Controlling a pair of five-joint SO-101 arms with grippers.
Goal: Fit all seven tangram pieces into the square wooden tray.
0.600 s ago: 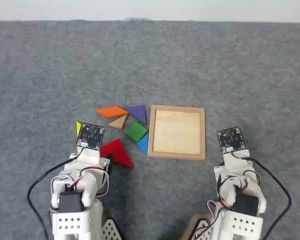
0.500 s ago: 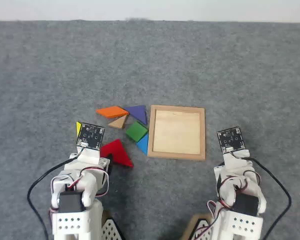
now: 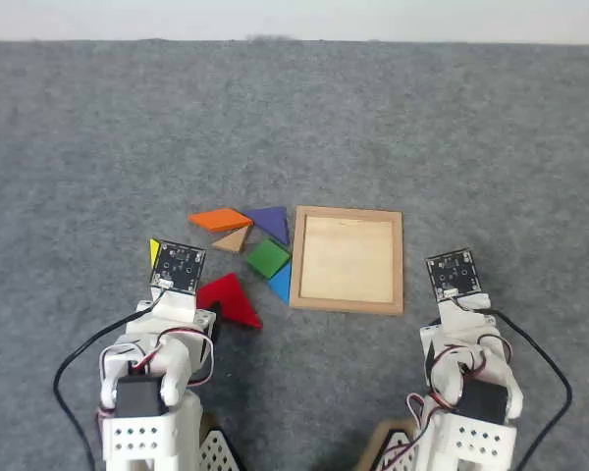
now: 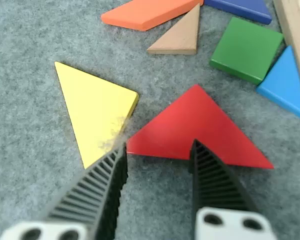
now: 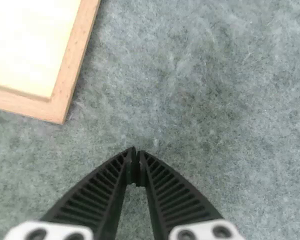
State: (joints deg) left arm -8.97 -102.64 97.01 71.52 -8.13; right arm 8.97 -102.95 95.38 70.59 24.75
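Observation:
The square wooden tray (image 3: 396, 258) lies empty in the middle of the grey felt, its corner also in the right wrist view (image 5: 70, 87). To its left lie the orange parallelogram (image 3: 219, 218), purple triangle (image 3: 271, 223), tan triangle (image 3: 233, 239), green square (image 3: 268, 258), blue triangle (image 3: 281, 282), red triangle (image 3: 231, 298) and yellow triangle (image 3: 154, 251). My left gripper (image 4: 159, 147) is open, low over the near edge of the red triangle (image 4: 197, 127), beside the yellow triangle (image 4: 95, 110). My right gripper (image 5: 135, 154) is shut on nothing, over bare felt right of the tray.
Grey felt covers the whole table, with open room beyond the pieces and to the right of the tray. Both arm bases and their cables stand at the near edge. A pale wall runs along the far edge.

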